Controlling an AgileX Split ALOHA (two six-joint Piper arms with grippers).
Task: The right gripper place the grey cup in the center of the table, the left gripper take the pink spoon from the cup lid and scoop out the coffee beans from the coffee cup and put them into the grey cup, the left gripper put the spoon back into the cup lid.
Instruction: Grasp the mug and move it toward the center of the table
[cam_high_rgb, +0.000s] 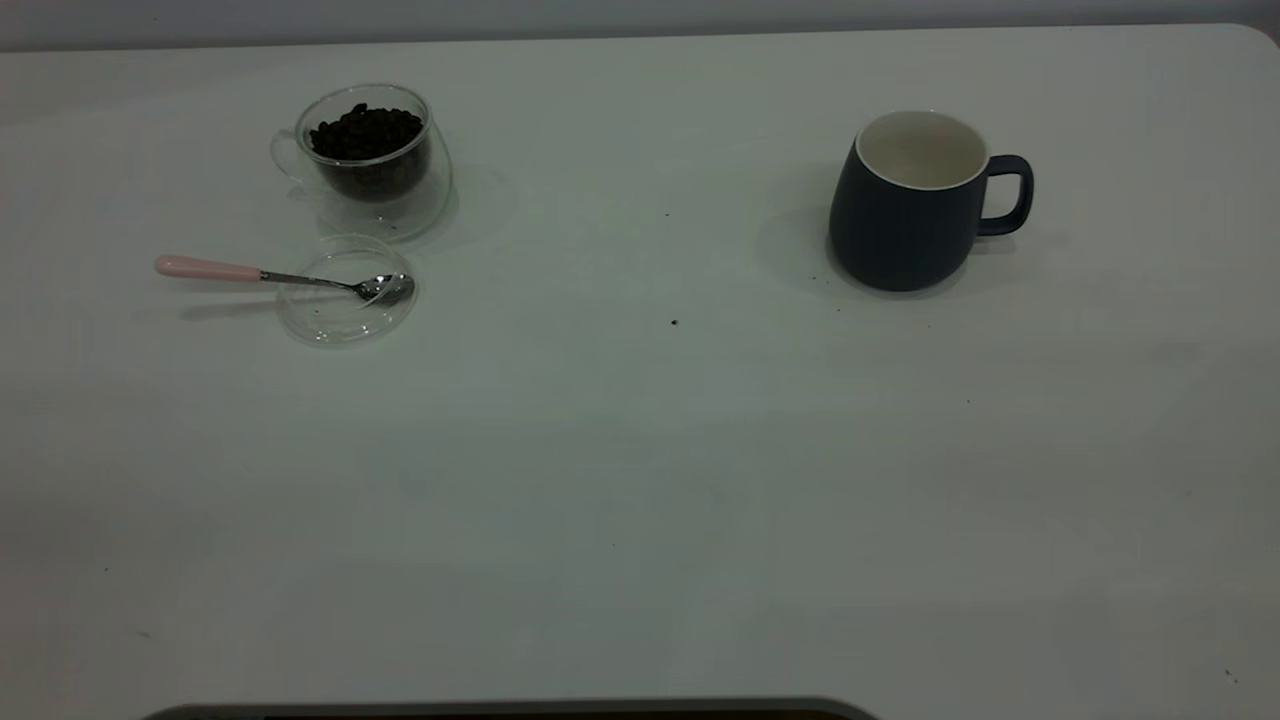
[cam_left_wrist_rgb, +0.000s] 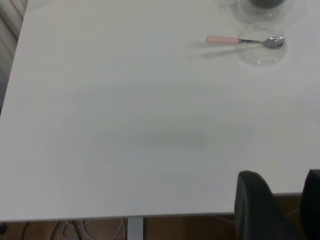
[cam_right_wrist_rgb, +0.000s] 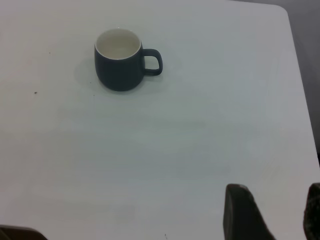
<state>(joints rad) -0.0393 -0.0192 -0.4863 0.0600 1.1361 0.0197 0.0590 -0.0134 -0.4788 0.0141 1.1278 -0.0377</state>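
Dim, flat light is seen across all views; the desk (cam_high_rgb: 640, 480) is rendered greyish rather than white. Soft shadows are cast to the left of the grey cup (cam_high_rgb: 910, 205) and to the right of the coffee cup (cam_high_rgb: 365, 160). A faint shadow is thrown below the pink spoon (cam_high_rgb: 270, 275). Small highlights are caught on the cup lid (cam_high_rgb: 345, 300). The left gripper (cam_left_wrist_rgb: 280, 207) and right gripper (cam_right_wrist_rgb: 272, 212) are shown dark and out of focus.
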